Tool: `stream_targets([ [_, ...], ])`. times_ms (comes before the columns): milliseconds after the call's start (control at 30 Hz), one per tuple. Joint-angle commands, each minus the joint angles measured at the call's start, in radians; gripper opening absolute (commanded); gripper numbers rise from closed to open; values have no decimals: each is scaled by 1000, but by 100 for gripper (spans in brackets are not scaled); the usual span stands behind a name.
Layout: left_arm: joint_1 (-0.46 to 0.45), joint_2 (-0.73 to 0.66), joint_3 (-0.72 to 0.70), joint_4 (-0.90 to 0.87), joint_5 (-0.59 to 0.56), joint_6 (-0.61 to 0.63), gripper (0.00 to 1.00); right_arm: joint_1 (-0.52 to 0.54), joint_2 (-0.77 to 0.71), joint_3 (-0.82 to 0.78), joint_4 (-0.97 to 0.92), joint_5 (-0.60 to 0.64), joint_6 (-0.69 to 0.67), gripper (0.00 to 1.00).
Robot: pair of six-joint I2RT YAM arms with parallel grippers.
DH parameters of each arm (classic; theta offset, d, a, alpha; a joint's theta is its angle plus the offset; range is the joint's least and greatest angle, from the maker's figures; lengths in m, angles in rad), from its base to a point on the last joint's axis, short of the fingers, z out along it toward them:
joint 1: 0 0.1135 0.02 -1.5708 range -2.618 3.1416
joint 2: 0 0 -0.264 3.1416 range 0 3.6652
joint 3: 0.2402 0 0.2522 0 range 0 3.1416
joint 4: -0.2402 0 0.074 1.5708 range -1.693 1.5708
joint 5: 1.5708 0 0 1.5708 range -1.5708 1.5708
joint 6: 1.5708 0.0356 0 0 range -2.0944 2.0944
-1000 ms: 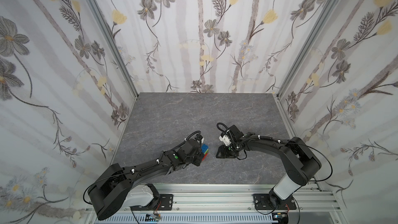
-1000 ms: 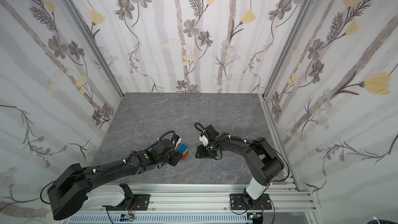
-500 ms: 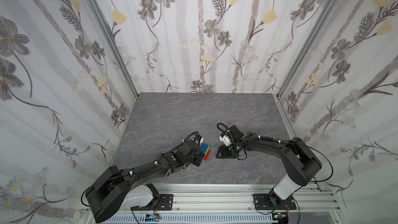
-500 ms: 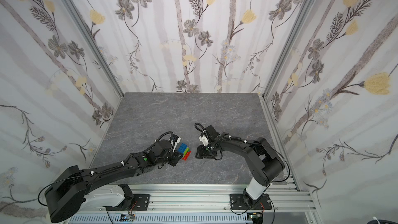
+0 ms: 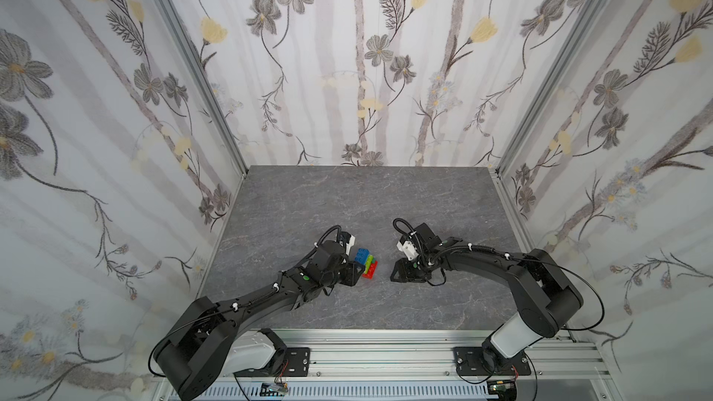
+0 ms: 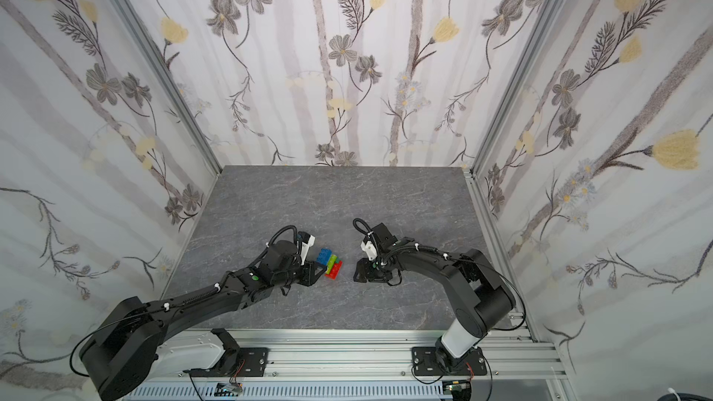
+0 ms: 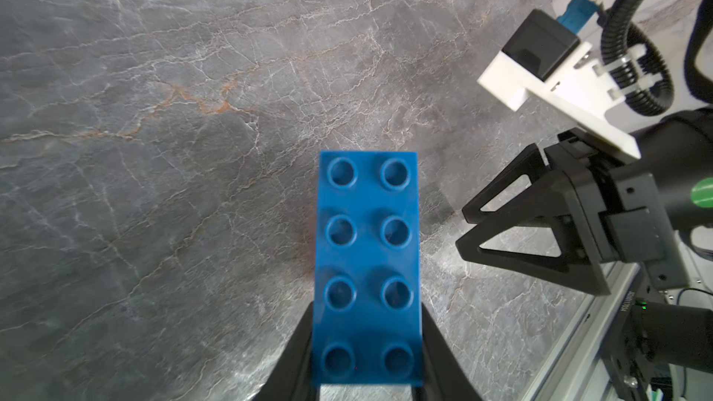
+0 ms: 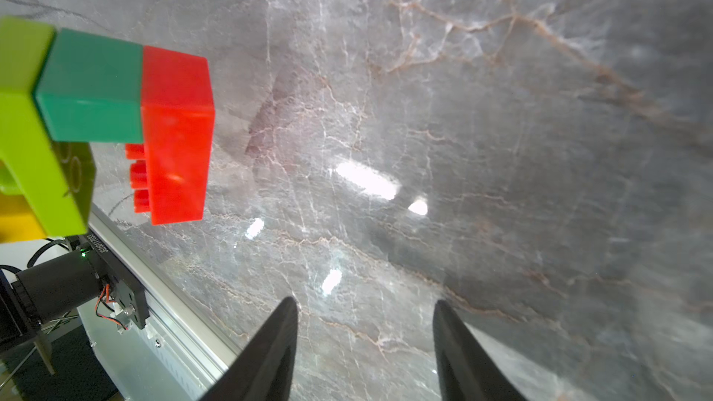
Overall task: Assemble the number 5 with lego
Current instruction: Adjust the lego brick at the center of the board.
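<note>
The left gripper (image 7: 364, 364) clamps the number 5 (image 5: 366, 262) by its blue brick (image 7: 366, 268), probably off the table (image 5: 347, 202); lower bricks hidden. The right gripper (image 8: 364, 345) stands open, empty.

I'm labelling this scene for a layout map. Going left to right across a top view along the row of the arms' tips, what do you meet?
Left end effector on the black left arm → multicolour studded plastic brick figure it grips → bare grey marble-look tabletop → open right end effector on the black right arm.
</note>
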Motion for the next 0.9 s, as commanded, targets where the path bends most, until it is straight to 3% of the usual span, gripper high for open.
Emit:
stream_targets([
  [0,22,24,-1,103,102,-59,26,-4,-7,0,-17,4,11,56],
  [367,82,129,-11,213,192,-132,25,-13,2,17,-22,0,11,56],
  [600,103,152,-13,226,193,-142,38,-12,8,32,-29,-2,6,56],
  [733,109,156,-8,210,184,-140,53,-14,10,39,-36,-2,3,56],
  [867,114,148,-13,203,160,-137,56,-13,16,49,-41,-3,-2,56],
])
